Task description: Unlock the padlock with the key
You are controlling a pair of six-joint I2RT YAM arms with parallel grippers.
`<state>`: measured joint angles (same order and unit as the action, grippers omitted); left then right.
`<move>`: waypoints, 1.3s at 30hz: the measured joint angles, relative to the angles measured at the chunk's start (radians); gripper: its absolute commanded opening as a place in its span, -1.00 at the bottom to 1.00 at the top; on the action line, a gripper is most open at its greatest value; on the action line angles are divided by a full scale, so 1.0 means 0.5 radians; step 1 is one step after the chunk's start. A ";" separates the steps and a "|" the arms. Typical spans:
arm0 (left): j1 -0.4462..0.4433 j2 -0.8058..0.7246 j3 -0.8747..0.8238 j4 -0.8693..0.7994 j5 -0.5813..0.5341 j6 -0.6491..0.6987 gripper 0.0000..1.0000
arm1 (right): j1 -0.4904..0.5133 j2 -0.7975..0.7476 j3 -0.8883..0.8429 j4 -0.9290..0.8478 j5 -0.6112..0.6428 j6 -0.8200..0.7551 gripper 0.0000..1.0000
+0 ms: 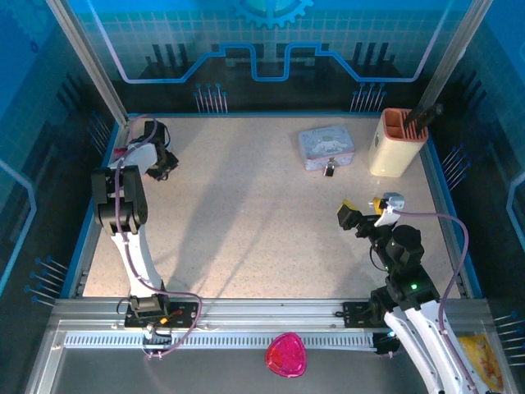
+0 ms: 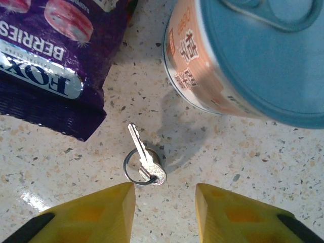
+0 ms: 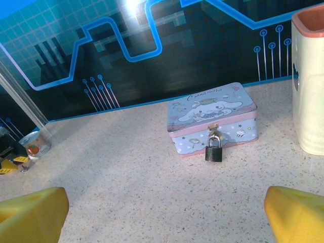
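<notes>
Left wrist view: the key (image 2: pixel 146 162) was seen flat on the worktop (image 2: pixel 263 167), just ahead of the left hand (image 2: pixel 164 197). That hand was partly open and nothing was held in it. The key's bow and ring lay nearest the fingers (image 2: pixel 109 205), a little left of the gap's middle. Its long axis ran up and leftward, so the blade was pointed away from the hand, towards the bag (image 2: pixel 45 61). On the bag "BERRIES" was read, with "FOX" in dark blue beneath it. Printed characters were made out on the orange label of the can (image 2: pixel 243 55), which stood just beyond the key.

In the right wrist view the padlock (image 3: pixel 213 151) was found hanging shut from the clasp of the tin (image 3: pixel 212 111), well ahead of the right hand (image 3: pixel 164 217), which was wide open and empty. A script resembling "Cinnamoroll" was made out on the lid. The left arm was judged nearer the key, the right nearer the padlock.
</notes>
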<state>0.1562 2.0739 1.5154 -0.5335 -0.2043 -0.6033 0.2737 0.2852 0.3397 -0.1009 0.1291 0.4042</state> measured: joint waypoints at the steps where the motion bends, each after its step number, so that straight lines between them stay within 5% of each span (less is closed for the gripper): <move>1: 0.000 0.002 0.000 0.001 0.000 0.000 -0.29 | 0.000 0.000 0.000 0.002 -0.001 0.001 0.99; 16: 0.002 0.116 0.133 -0.057 -0.002 -0.002 -0.48 | 0.000 0.000 0.000 0.002 -0.014 0.012 0.99; 39: 0.036 0.206 0.253 -0.240 -0.065 -0.008 -0.43 | 0.000 0.000 0.000 0.001 -0.014 0.015 0.99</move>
<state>0.1741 2.1769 1.6417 -0.6537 -0.2367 -0.6075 0.2737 0.2852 0.3397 -0.1005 0.1223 0.4118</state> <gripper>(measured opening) 0.280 0.996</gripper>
